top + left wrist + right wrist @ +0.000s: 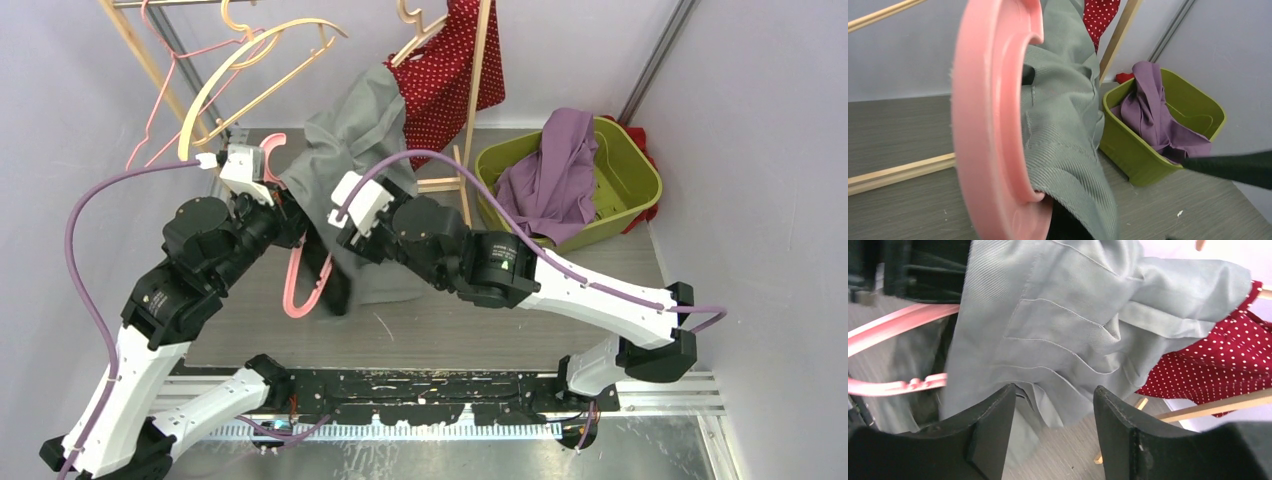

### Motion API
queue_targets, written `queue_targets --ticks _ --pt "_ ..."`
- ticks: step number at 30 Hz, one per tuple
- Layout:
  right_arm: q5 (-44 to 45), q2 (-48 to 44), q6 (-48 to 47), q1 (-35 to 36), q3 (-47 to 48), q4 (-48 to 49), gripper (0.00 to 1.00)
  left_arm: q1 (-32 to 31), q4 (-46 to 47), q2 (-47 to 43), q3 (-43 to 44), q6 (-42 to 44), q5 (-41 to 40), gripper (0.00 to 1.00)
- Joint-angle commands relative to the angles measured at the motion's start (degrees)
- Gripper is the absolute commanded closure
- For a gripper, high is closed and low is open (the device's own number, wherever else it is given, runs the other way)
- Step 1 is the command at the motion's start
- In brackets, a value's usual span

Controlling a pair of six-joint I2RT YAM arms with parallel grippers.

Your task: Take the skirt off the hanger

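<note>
Right gripper [1053, 440] open at the skirt [1058, 325]: I pinch a fold, draw it off the hanger [898, 322]; left gripper [300, 228] nearly shut, likely on the hanger

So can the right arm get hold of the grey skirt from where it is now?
Probably yes: the right gripper is open with the grey skirt hanging right at its fingertips, nothing in between.

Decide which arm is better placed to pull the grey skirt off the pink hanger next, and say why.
Right, probably. The right gripper is open with the grey skirt just ahead of its fingertips; the left gripper is at the pink hanger, seemingly steadying it.
</note>
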Motion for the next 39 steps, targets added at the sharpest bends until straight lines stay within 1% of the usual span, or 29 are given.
queue_targets --ticks 1,4,6,7,8,10,11,16,20,21,22,23,25,26,27,28,30,33,36,39 --pt "0.65 1.01 -0.69 1.45 3.71 -2.14 0.35 0.25 4.95 -0.67 0.45 1.15 0.80 1.00" --pt "2.42 3.10 -4.45 1.43 5.25 0.78 0.26 0.25 5.14 -0.56 0.09 1.19 2.08 1.00" --pt "2.99 4.61 -5.30 1.31 6.51 3.04 0.24 0.20 5.10 -0.41 0.15 1.34 3.01 1.00" --pt "3.65 5.39 -5.43 1.36 7.29 3.94 0.19 0.24 4.87 -0.28 0.21 1.40 3.43 1.00" --pt "4.44 6.03 -5.64 1.37 7.40 5.59 0.11 0.27 4.70 -0.25 0.24 1.55 4.05 1.00" --pt "4.64 6.66 -7.34 1.32 6.71 8.89 0.03 0.26 4.67 -0.15 0.26 1.87 5.83 1.00" --pt "4.41 7.04 -7.93 1.29 6.60 10.14 0.01 0.26 4.63 -0.08 0.26 2.06 6.67 1.00" --pt "3.45 9.49 -10.33 1.40 10.74 10.07 0.00 0.25 3.35 0.31 0.45 3.35 10.46 1.00" --pt "6.43 10.99 -14.88 1.35 11.19 12.80 0.00 0.24 2.79 0.23 0.26 3.47 11.35 1.00" --pt "7.42 11.60 -15.93 1.29 11.17 13.49 0.04 0.25 2.65 0.17 0.22 3.50 11.53 1.00" --pt "8.02 12.20 -16.79 1.09 11.13 13.83 0.13 0.25 2.67 0.15 0.17 3.51 11.62 1.00" --pt "8.56 12.81 -17.08 0.87 11.14 14.15 0.25 0.25 2.56 0.15 0.17 3.52 11.63 1.00" --pt "8.61 13.46 -16.78 0.40 11.09 14.18 0.54 0.26 2.26 -0.06 0.15 3.56 11.53 1.00" --pt "8.79 13.44 -16.57 0.14 10.72 14.60 0.80 0.25 2.03 -0.17 0.17 3.57 11.40 1.00" --pt "10.30 13.37 -16.17 -0.06 9.94 16.66 0.97 0.25 1.80 -0.31 0.13 3.71 11.23 1.00" --pt "11.61 12.98 -16.27 -0.35 9.04 18.33 0.99 0.23 1.53 -0.34 0.09 3.81 10.98 1.00" --pt "12.57 11.79 -16.70 -1.21 7.37 20.33 0.99 0.25 0.98 -0.46 0.01 3.97 10.78 1.00" --pt "16.97 10.00 -17.52 -2.96 6.85 23.97 0.99 0.25 0.55 -0.72 -0.26 4.16 10.92 1.00" --pt "19.76 8.19 -23.57 -5.67 7.10 29.38 0.99 0.25 -0.86 -0.79 -0.29 4.52 11.70 1.00" --pt "20.11 7.39 -25.81 -9.47 10.54 30.64 0.99 0.25 -4.47 -0.12 0.58 5.73 14.36 1.00"
